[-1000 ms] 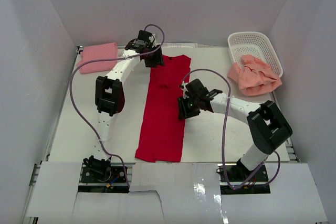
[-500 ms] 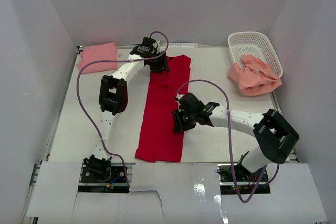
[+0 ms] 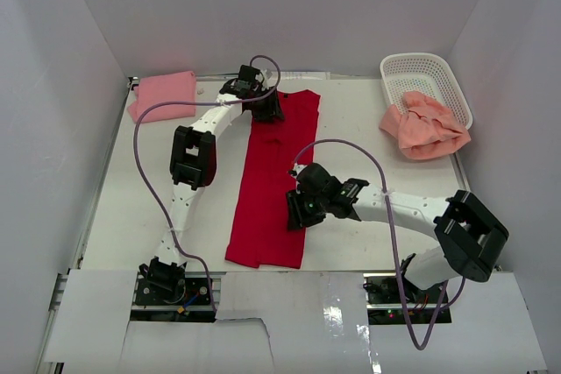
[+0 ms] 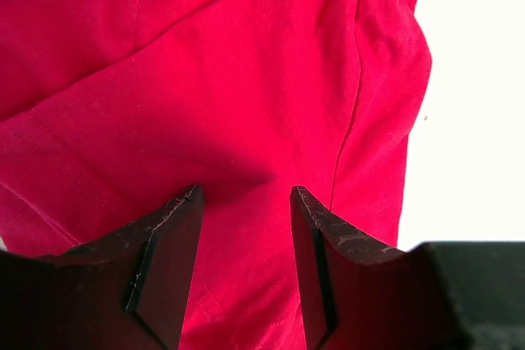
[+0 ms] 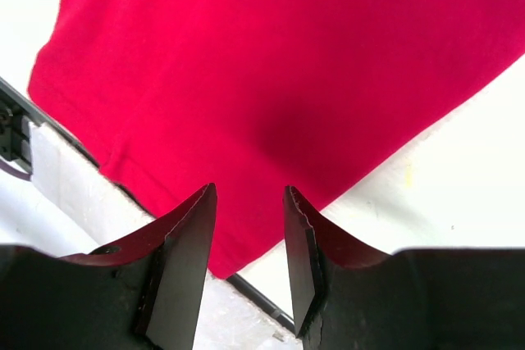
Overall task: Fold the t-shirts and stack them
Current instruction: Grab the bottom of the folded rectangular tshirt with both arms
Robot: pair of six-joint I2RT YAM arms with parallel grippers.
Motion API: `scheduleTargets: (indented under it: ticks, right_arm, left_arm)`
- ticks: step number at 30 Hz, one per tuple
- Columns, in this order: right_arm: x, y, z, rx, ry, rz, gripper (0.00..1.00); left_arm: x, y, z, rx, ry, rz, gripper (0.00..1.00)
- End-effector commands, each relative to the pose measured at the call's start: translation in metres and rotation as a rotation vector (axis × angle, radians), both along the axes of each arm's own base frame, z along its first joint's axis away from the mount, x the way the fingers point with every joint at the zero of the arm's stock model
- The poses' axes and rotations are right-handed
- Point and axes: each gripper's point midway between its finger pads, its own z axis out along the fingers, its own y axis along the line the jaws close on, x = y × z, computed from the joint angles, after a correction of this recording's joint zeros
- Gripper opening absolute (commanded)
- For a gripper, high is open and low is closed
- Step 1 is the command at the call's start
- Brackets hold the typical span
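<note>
From above, the red shirt (image 3: 272, 183) lies as a long strip on the table (image 3: 364, 124), left gripper (image 3: 266, 111) over its far end, right gripper (image 3: 298, 213) over its right edge — the left wrist view shows jaws parted and empty above the cloth, the right wrist view likewise.

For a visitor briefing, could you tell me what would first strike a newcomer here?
A bright red t-shirt lies in a long central strip, the open left gripper over its far end, the open right gripper at its near right edge. A folded pink t-shirt sits far left; a crumpled salmon-peach t-shirt spills from the white lattice basket far right.
</note>
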Motion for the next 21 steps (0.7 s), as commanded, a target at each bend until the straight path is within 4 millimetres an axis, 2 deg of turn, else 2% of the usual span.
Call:
scheduleTargets:
  ticks: [1,6,13,21]
  right_arm:
    - [-0.003,0.003,0.013,0.033,-0.017,-0.017,0.45]
    - [-0.009,0.0,0.017,0.045,-0.009,-0.027,0.45]
    - [-0.018,-0.001,0.007,0.033,0.017,-0.015,0.45]
    - [-0.021,-0.002,-0.001,0.023,0.033,-0.018,0.45]
  left_arm:
    - [0.009,0.013,-0.023,0.014,0.021,0.054,0.58]
    - [0.019,0.027,-0.036,0.011,0.036,0.096,0.58]
    - [0.035,0.05,-0.031,0.015,0.017,0.163,0.58]
    - [0.041,0.071,-0.023,0.046,0.0,0.209,0.58]
